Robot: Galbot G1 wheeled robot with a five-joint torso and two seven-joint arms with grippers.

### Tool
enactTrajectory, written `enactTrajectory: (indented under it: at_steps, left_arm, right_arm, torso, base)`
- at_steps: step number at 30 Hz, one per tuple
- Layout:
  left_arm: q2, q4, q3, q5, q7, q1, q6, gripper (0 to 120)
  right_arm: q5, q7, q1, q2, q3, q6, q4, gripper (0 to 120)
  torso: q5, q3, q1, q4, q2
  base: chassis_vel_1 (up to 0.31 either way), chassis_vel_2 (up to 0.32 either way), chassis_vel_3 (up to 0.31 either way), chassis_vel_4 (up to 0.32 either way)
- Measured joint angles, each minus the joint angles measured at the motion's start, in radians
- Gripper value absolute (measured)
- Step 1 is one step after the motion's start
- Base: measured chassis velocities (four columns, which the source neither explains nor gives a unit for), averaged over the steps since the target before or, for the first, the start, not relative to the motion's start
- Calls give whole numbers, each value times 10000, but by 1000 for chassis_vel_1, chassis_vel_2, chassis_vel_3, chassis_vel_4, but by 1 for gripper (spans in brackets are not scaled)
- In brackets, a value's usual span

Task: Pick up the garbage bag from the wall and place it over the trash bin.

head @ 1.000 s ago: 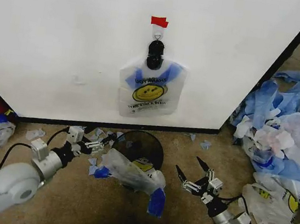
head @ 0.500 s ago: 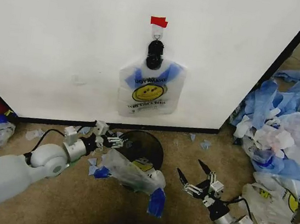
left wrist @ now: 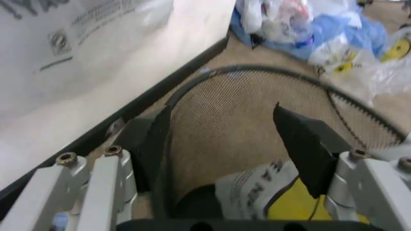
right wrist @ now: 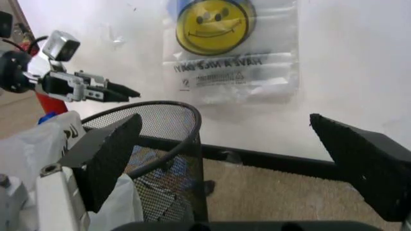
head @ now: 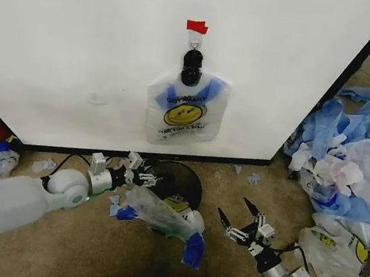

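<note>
The left gripper (head: pixel 144 176) is held low at the left rim of the trash bin (head: pixel 178 178), its jaws spread and nothing grasped. The garbage bag (head: pixel 185 109) is seen hanging on the wall (head: pixel 81 43) under a black clip (head: pixel 192 66). The right gripper (head: pixel 237 222) is kept beside the bin, released.

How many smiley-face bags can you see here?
3 clearly: one garbage bag hanging on the wall, one draped over the trash bin, one in the heap at the right. More may be buried there.
</note>
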Motion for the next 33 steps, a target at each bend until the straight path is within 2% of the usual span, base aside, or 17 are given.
enactTrajectory:
  at_steps: [5, 15, 24, 29, 33]
  left_arm:
    - [-66, 456, 353, 41, 317, -251, -41, 64]
    - [-384, 1635, 353, 77, 858, -267, -166, 61]
    - [-633, 1473, 810, -102, 700, -666, -45, 52]
    - [-942, 1324, 1476, -336, 572, -1174, 13, 47]
    - [-1139, 1369, 2404, -540, 577, -1882, 37, 45]
  right_arm:
    - [-2, 0, -58, -12, 69, 17, 29, 97]
    - [-6, 62, 31, -37, -9, -23, 84, 97]
    - [3, 63, 143, 2, -39, -27, -6, 97]
    - [13, 68, 147, 25, -23, -35, 9, 97]
    - [15, 49, 71, 36, 30, 21, -20, 97]
  torso:
    - [0, 0, 0, 1, 0]
    - [0, 0, 0, 1, 0]
    - [-1, 0, 0, 0, 0]
    - [-3, -1, 0, 2, 0]
    - [2, -1, 0, -2, 0]
  base:
    - [0, 0, 0, 0]
    - [0, 0, 0, 0]
    - [0, 0, 0, 0]
    - [0, 0, 0, 0]
    - [0, 0, 0, 0]
